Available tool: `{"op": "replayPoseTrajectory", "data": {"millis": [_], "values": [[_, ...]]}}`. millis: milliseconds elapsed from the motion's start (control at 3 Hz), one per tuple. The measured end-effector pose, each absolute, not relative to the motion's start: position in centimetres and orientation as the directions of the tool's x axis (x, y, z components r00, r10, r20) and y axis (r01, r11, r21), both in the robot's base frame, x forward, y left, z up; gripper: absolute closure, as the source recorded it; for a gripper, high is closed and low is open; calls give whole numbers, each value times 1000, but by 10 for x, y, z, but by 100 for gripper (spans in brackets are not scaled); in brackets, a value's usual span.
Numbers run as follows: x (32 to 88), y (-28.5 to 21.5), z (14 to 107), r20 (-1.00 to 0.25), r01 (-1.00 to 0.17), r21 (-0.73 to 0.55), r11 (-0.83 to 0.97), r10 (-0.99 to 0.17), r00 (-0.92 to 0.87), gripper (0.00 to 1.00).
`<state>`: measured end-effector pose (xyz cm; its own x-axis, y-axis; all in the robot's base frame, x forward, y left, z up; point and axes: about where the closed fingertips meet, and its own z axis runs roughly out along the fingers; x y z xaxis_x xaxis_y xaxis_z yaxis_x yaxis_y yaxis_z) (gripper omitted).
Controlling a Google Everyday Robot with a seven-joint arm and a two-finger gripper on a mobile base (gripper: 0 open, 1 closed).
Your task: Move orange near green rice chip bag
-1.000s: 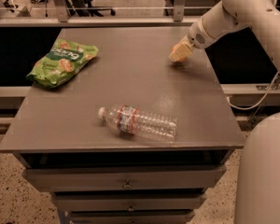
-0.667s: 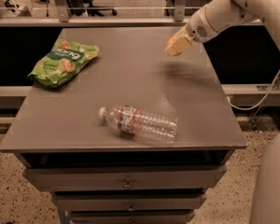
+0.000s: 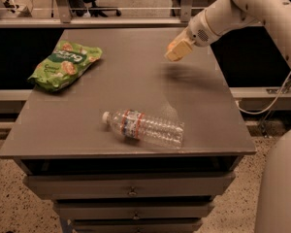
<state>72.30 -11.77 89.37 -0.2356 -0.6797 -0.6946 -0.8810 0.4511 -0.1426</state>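
Note:
The green rice chip bag [image 3: 65, 64] lies flat at the table's far left, light green with a dark band and pictures of round chips. No orange shows in the camera view; it is hidden or out of view. My gripper [image 3: 177, 50] hangs on the white arm a little above the far right part of the table and casts a shadow below it. It is well to the right of the bag, about a third of the table's width away.
A clear plastic water bottle [image 3: 145, 127] lies on its side near the front middle of the grey table [image 3: 213, 130]. Drawers sit under the tabletop. A rail and an office chair stand behind the table. The robot's white body fills the right edge.
The gripper has risen off the far right of the table and moved left, toward the middle. The bag and the bottle have not moved.

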Motion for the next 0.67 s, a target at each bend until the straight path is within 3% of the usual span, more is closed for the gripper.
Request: {"op": "replayPoseTrajectory", "data": {"millis": [667], "values": [[689,63,885,-806,-981,-78,178,-591,-43,100]]}}
